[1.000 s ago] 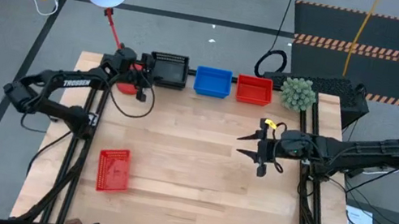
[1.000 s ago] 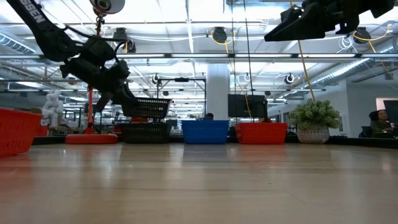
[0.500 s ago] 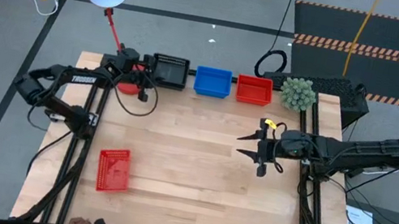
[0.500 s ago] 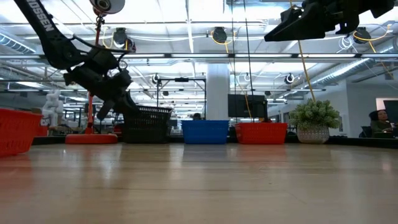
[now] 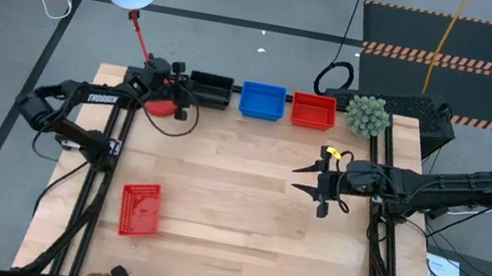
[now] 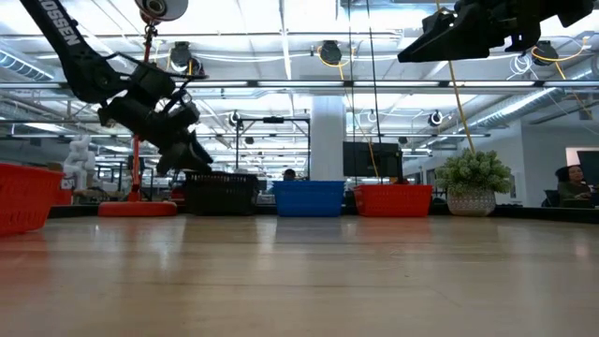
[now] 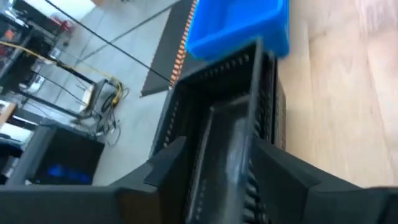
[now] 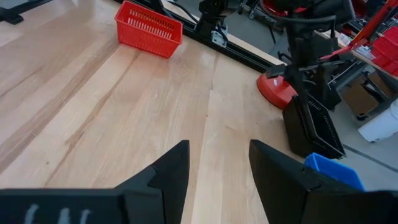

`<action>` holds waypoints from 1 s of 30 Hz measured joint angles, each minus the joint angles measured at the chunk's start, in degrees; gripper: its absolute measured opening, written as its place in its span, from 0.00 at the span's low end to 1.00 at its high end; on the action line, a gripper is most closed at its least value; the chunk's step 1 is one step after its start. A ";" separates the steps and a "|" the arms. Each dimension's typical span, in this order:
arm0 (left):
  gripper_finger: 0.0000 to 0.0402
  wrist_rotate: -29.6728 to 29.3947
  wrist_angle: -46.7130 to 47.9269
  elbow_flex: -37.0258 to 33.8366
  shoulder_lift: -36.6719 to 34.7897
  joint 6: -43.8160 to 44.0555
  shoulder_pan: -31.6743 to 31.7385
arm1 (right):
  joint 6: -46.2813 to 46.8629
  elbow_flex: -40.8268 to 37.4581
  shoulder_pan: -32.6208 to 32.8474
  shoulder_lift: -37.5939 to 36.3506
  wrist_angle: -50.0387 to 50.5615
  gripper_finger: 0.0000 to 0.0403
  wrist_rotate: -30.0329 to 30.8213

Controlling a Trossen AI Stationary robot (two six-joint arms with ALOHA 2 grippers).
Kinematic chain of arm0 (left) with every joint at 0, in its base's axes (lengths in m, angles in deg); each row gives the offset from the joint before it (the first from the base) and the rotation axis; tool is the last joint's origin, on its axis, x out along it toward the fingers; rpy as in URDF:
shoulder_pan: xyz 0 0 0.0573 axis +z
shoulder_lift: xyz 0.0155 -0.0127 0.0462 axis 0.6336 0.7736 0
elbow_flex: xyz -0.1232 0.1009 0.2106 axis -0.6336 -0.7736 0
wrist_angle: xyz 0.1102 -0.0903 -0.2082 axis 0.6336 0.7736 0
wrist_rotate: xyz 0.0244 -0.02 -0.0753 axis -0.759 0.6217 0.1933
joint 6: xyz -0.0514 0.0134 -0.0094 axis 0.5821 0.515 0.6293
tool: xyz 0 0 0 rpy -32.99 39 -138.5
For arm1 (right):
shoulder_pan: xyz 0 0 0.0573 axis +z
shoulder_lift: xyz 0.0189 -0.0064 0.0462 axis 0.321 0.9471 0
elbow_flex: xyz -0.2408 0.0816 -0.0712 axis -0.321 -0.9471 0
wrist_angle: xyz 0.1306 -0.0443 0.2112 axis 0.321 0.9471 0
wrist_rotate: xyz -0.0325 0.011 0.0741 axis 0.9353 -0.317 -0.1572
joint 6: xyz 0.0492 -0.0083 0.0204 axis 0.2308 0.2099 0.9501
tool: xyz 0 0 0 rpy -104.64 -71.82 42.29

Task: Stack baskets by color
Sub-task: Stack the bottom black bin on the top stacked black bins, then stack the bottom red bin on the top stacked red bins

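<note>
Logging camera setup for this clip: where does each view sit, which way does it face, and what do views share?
High: overhead, looking straight down; both arms, table.
Low: table height, looking level across; left tool over black baskets.
Left wrist: on the left arm, facing black baskets and blue basket; own fingers.
Right wrist: on the right arm, facing the lone red basket; own fingers.
Shared: black baskets appear in all four.

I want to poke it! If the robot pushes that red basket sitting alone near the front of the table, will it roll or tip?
The red basket probably won't roll: it is boxy and sits flat on the table. It looks low and wide, so it should slide, not tip. Its mesh plastic walls suggest it's light, so a small push may send it skidding.
</note>
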 joint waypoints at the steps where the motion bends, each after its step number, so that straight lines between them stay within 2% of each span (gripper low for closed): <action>1: 0.46 -0.13 -0.18 0.00 -0.44 0.61 -0.76 | 0.00 0.00 0.00 -0.02 0.00 0.40 0.00; 4: 0.46 -0.46 -0.69 0.00 -1.94 3.46 -3.47 | 0.04 0.00 0.00 0.00 0.00 0.40 0.02; 8: 0.44 -6.27 -0.46 0.04 -3.62 5.85 -6.62 | 0.04 0.00 0.00 -0.01 0.00 0.40 0.01; 12: 0.40 -11.07 3.46 0.27 -7.36 15.77 -11.13 | 0.13 0.00 0.00 -0.01 0.03 0.40 0.02; 15: 0.38 -14.68 13.58 2.60 -11.53 23.02 -16.54 | 0.18 0.00 0.00 -0.01 0.48 0.40 0.02; 20: 0.37 -19.44 32.99 6.81 -16.98 29.29 -28.33 | 0.22 0.00 -0.01 0.00 0.50 0.40 0.04; 26: 0.37 -20.94 48.45 8.41 -22.76 39.43 -43.71 | 1.50 -0.02 0.00 -0.02 0.83 0.40 0.04; 30: 0.37 -21.81 58.38 8.39 -25.08 49.65 -55.29 | 2.62 -0.02 0.00 -0.02 0.84 0.40 0.04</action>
